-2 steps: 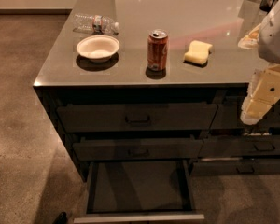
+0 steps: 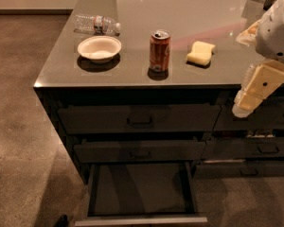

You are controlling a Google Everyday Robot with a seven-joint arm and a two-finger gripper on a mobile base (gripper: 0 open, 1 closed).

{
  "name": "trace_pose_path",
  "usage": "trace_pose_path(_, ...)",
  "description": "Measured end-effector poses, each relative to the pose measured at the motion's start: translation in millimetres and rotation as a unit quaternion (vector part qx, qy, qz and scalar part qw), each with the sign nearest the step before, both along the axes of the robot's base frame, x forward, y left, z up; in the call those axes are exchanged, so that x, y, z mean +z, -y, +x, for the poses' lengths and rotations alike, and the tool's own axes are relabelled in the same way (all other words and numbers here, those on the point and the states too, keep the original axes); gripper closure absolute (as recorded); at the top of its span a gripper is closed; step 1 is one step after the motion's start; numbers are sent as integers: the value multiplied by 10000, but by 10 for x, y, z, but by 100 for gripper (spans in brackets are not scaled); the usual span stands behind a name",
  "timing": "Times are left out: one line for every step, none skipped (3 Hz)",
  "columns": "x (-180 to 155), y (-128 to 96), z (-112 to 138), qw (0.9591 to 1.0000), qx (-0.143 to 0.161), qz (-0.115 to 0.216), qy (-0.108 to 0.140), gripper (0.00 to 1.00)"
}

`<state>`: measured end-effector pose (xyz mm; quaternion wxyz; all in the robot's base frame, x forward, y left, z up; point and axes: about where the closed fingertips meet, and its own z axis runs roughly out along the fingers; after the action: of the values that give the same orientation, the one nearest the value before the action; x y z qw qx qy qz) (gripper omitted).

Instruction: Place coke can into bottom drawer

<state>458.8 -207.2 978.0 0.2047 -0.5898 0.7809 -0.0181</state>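
The coke can (image 2: pixel 159 51) stands upright near the front edge of the grey counter (image 2: pixel 132 18), between a white bowl and a yellow sponge. The bottom drawer (image 2: pixel 141 189) is pulled open below it, its dark floor bare, with a lighter front edge. My gripper (image 2: pixel 250 97) hangs at the right edge of the view, past the counter's front edge, well to the right of the can and higher than it. It holds nothing that I can see.
A white bowl (image 2: pixel 100 48) sits left of the can, a clear plastic water bottle (image 2: pixel 97 24) lies behind it, and a yellow sponge (image 2: pixel 200 53) lies to the can's right. Two shut upper drawers (image 2: pixel 138 119) with handles are above the open one. More drawers stand at the right.
The gripper and arm have shifted slightly at the right edge. The can, bowl, sponge and open drawer have not moved.
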Motion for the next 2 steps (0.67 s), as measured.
trace_pose_path(0,-1,1,10000,1,0,1,0)
trace_pose_path(-2,-106,300,9997,167,78,171,0)
